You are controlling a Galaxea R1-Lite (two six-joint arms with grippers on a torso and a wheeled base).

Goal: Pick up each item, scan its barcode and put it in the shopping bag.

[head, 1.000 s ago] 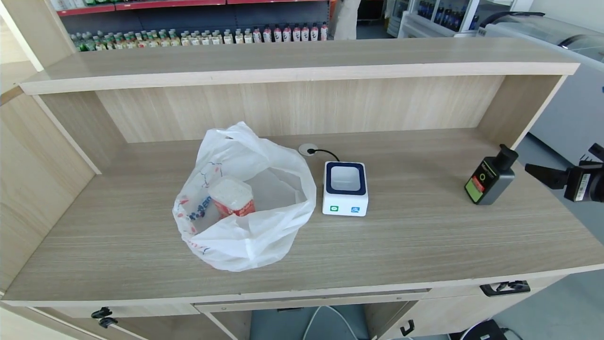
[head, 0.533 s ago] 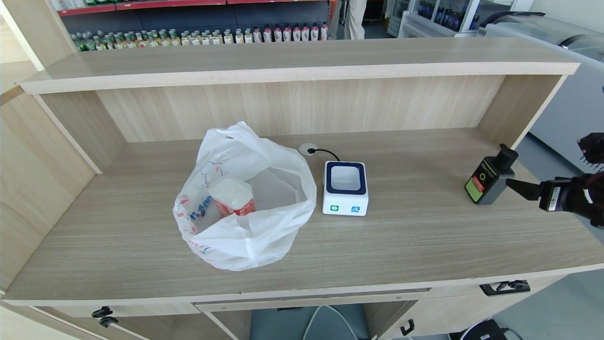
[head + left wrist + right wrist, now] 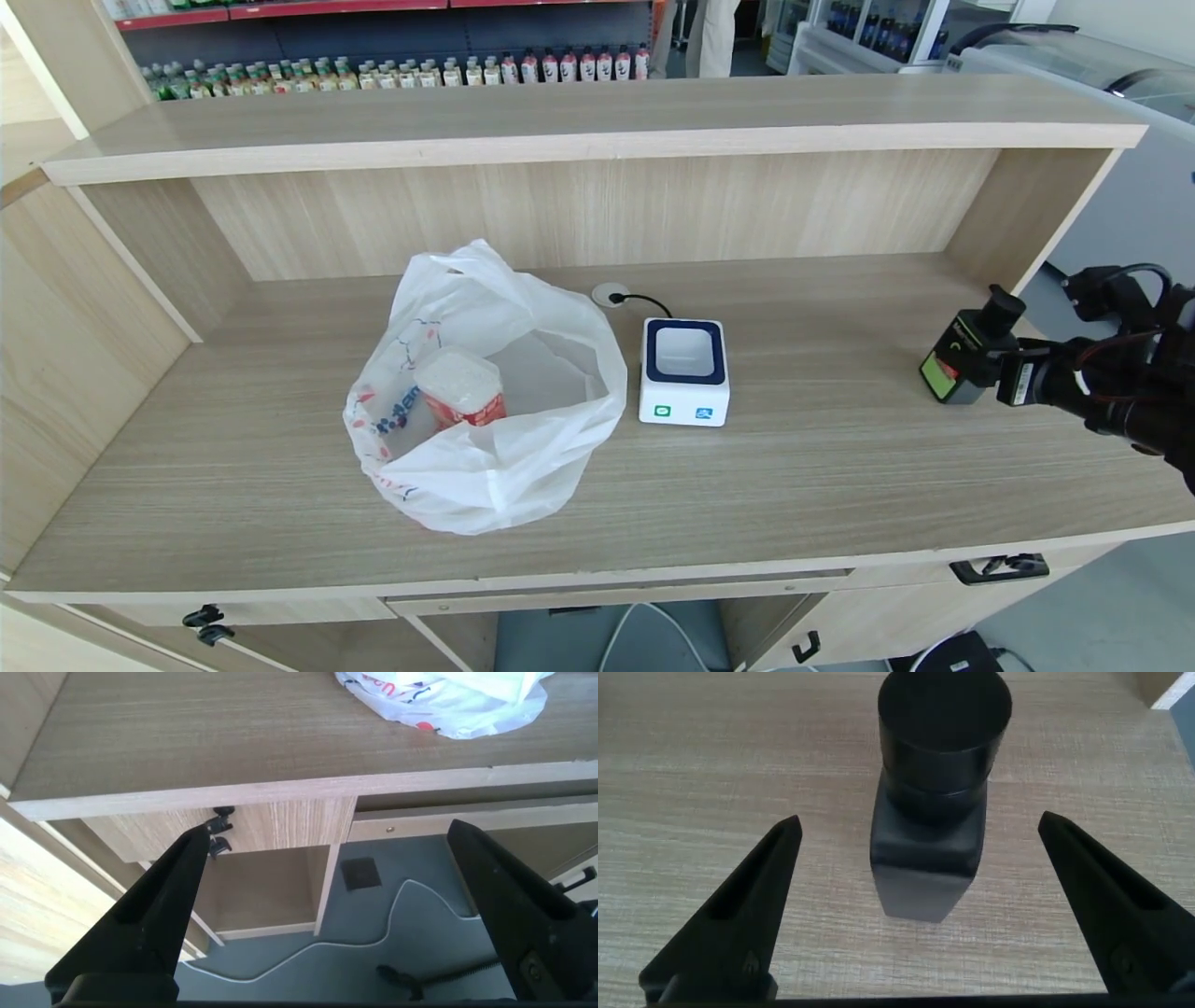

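Right hand [image 3: 920, 826] open, fingers spread wide on either side of the dark bottle [image 3: 938, 812], not touching it. Bottle sits on the tabletop [image 3: 822, 467] near its right end, black cap up, green and red label facing me in the head view. Well apart from it, mid-tabletop, is the white scanner [image 3: 683, 371], cable running off behind it. Just left of the scanner lies the shopping bag [image 3: 485, 392], mouth open, with a red and white cup [image 3: 459, 385] inside. Left hand [image 3: 329, 833] open too, fingers apart, hanging low before the tabletop's front edge, under the bag's corner.
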